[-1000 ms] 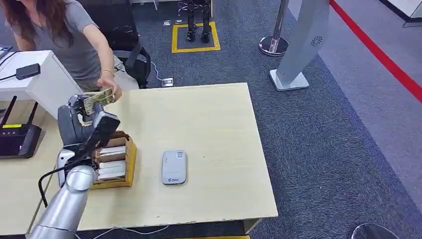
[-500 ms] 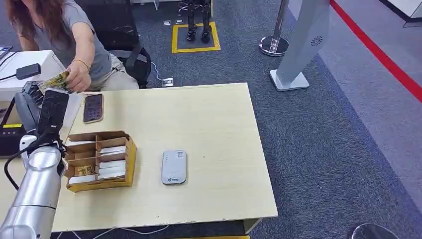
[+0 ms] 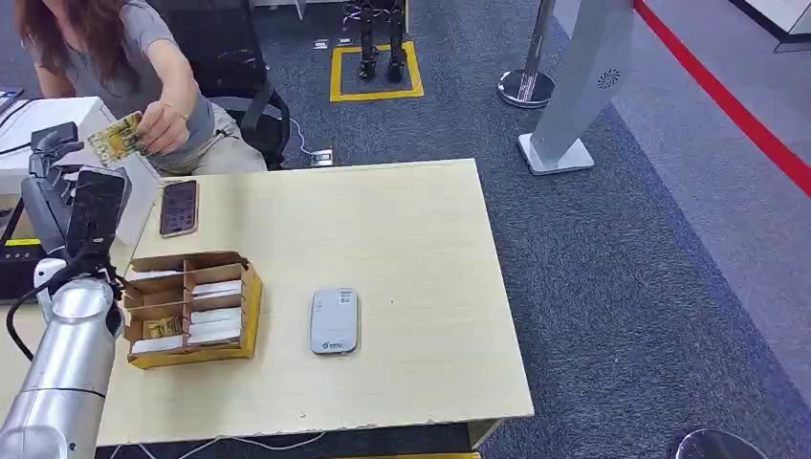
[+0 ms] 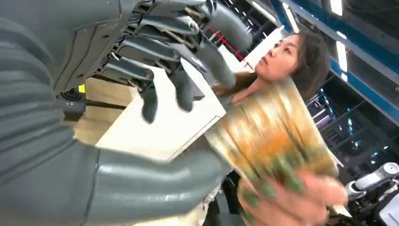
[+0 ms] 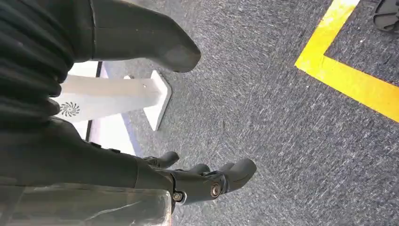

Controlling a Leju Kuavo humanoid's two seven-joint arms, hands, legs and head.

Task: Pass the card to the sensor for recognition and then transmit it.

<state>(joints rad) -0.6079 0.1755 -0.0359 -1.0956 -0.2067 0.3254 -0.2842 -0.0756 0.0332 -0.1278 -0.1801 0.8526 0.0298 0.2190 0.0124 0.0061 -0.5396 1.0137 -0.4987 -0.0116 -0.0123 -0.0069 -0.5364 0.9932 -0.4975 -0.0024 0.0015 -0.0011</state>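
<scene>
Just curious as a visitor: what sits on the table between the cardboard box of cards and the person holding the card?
In the head view, a dark phone lies on the table between the box and the person.

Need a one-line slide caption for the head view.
Handover done: a seated person's hand holds the card just beyond the robot's open left hand; sensor and card box on the table.

In the left wrist view the card (image 4: 273, 141) is motion-blurred, its print unreadable, and the person's hand (image 4: 291, 197) covers its lower part. In the head view the worktop (image 3: 402, 239) runs off the picture's lower left, and the small cards in the cardboard tray (image 3: 251, 306) are too small to read.
</scene>
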